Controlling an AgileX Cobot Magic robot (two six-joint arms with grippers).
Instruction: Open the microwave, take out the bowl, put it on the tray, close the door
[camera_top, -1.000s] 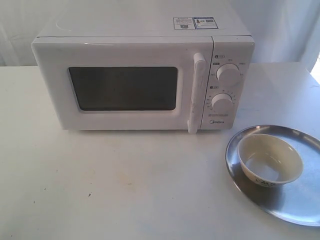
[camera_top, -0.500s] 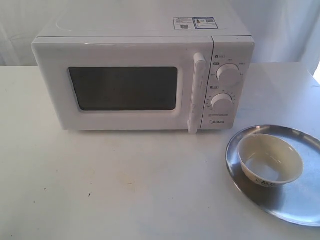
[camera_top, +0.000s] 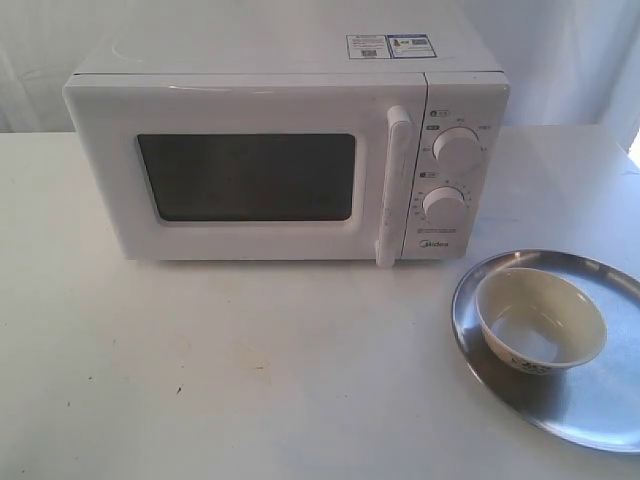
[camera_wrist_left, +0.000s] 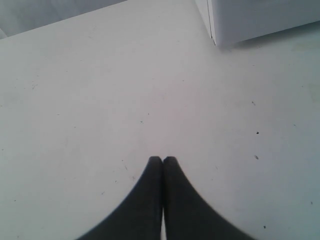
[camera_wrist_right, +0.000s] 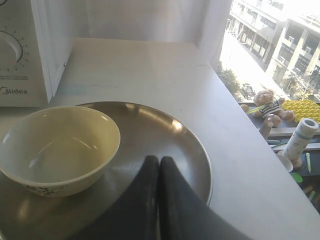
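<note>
The white microwave (camera_top: 285, 150) stands at the back of the table with its door (camera_top: 245, 175) shut and the bar handle (camera_top: 392, 185) upright. To its right the cream bowl (camera_top: 541, 320) sits upright on the silver tray (camera_top: 590, 410). No arm shows in the exterior view. My right gripper (camera_wrist_right: 159, 160) is shut and empty over the tray (camera_wrist_right: 165, 135), beside the bowl (camera_wrist_right: 57, 147) and apart from it. My left gripper (camera_wrist_left: 162, 160) is shut and empty over bare table, with a microwave corner (camera_wrist_left: 220, 22) further off.
The white table (camera_top: 250, 370) stretches in front of the microwave. Past the table's edge in the right wrist view lie a teddy bear (camera_wrist_right: 270, 106), a white bottle (camera_wrist_right: 302, 135) and other clutter below a window.
</note>
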